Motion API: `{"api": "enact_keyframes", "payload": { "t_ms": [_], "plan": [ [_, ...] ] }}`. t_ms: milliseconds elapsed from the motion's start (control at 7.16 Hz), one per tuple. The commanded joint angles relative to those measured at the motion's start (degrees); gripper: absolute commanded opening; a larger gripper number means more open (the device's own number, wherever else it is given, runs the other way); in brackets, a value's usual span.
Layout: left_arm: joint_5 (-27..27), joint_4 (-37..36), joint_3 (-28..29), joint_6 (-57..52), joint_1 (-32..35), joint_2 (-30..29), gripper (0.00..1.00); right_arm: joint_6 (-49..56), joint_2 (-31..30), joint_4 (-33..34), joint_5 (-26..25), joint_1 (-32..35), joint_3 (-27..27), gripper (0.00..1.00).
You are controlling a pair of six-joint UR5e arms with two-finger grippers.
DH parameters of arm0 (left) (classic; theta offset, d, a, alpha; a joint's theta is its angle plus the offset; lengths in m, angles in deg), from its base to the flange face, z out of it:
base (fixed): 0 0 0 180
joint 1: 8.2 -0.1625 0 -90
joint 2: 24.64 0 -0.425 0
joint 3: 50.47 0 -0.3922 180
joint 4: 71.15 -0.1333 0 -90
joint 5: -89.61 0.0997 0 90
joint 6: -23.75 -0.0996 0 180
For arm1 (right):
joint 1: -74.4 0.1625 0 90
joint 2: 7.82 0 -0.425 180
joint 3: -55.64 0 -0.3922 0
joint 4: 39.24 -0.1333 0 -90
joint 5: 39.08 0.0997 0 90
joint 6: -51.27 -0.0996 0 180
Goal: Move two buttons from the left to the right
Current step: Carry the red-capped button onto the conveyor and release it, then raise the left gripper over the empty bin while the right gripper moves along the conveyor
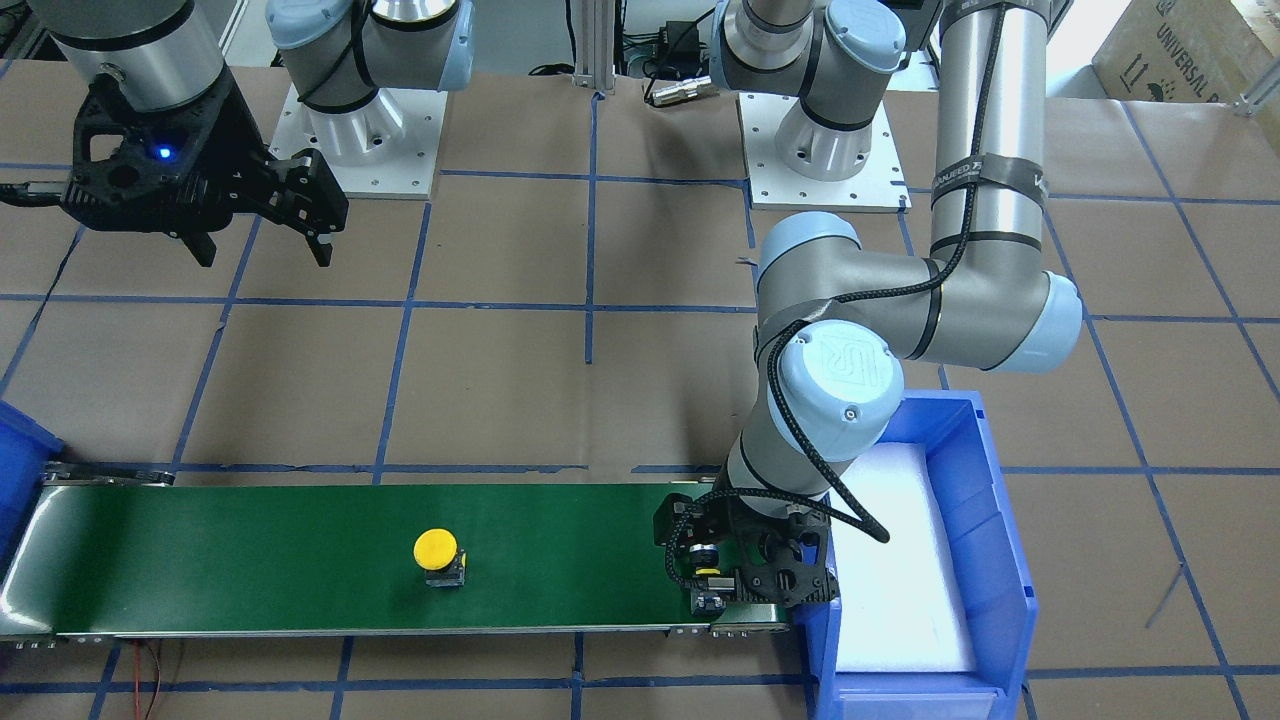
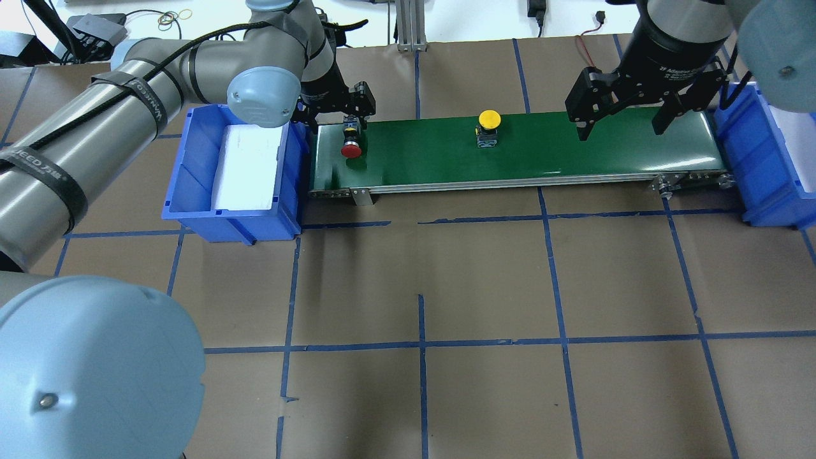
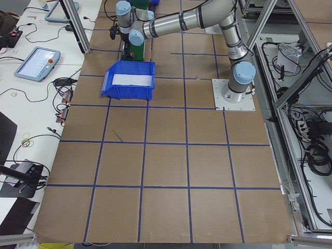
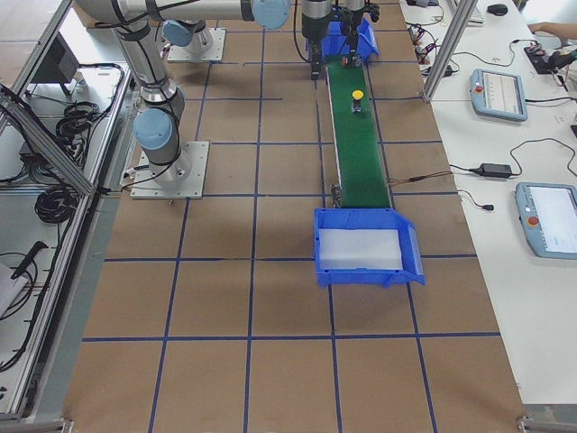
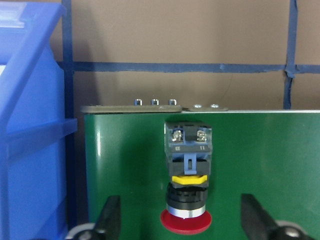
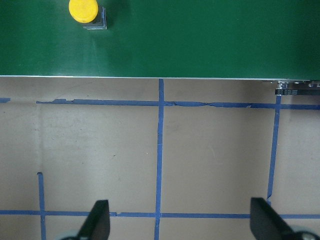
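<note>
1. The red-capped button (image 5: 187,200) lies on its side on the green conveyor belt (image 2: 574,153). It is at the belt's left end, upper left of centre in the overhead view, near the left blue bin (image 2: 191,185).
2. The left tool (image 2: 338,118) hangs over it with its fingers apart. One finger stands on each side of the cap, and neither touches it in the wrist view.
3. The yellow-capped button (image 2: 489,127) sits mid-belt, top centre of the overhead view, well apart from both tools.
4. The right tool (image 2: 621,124), upper right in the overhead view, is raised above the counter (image 2: 446,287). Its fingers are spread wide with nothing between them.
5. Both buttons look small, light and rigid.
6. The rounded caps seem smooth and likely to slip, so the flat-sided block behind each cap looks the surer place to hold.
</note>
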State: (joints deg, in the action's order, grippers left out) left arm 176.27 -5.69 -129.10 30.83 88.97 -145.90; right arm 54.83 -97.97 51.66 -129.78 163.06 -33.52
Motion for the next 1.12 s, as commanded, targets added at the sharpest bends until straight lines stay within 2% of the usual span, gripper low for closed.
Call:
{"api": "enact_keyframes", "payload": {
  "t_ms": [0, 280, 419, 699, 978],
  "plan": [
    [1.75, 6.32, 0.75, -7.21, -3.97, 4.96, 1.0, 0.31, -0.03, -0.02, 0.34, 0.01, -0.32, 1.0],
    [1.93, 17.11, -0.12, -13.03, -11.96, 13.73, 1.0, 0.66, 0.4, -0.12, -0.18, -0.25, -0.67, 1.0],
    [2.37, 21.16, -0.39, -13.14, -12.78, 16.3, 1.0, 0.75, 0.49, -0.89, -1.48, -0.6, -0.93, 1.0],
    [8.76, 27.49, -0.65, -13.14, -13.05, 19.3, 1.0, 2.14, 3.2, -0.64, -2.56, -2.6, 2.21, 1.0],
    [8.01, 26.49, -1.62, -12.88, -13.32, 19.31, 1.0, 3.55, 7.85, -0.03, -2.2, -4.29, 5.65, 1.0]
  ]
}}
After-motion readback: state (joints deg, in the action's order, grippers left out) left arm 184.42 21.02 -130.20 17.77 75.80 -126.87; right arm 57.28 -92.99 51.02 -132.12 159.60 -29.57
